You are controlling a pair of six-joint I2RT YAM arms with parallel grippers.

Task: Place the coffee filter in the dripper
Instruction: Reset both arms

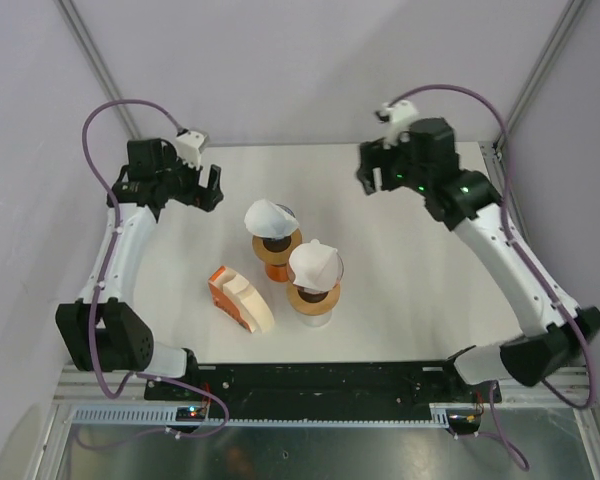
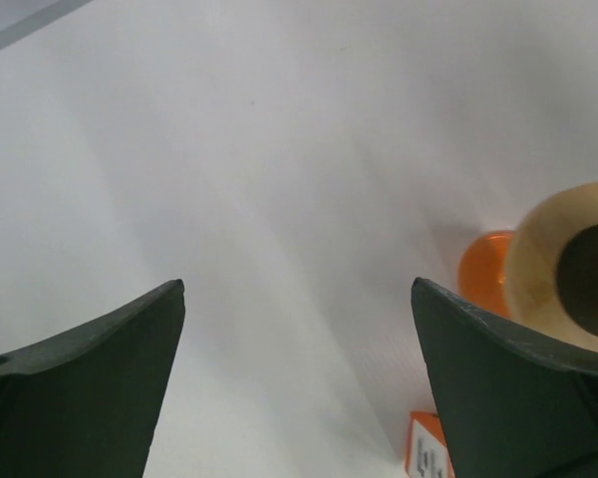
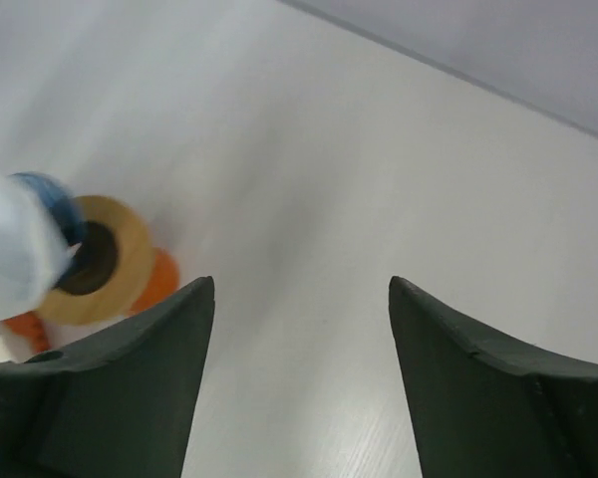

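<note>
Two drippers stand mid-table on orange and tan bases, the far one and the near one. A white coffee filter sits in each: one in the far dripper, one in the near. My left gripper hovers open and empty to the far left of them. In its wrist view that gripper frames bare table, with a dripper at the right edge. My right gripper is open and empty at the far right. The right wrist view shows this gripper over bare table, with a blurred dripper and filter at left.
An orange holder with a stack of cream filters lies left of the near dripper; its corner shows in the left wrist view. Grey walls and frame posts enclose the table at the back and sides.
</note>
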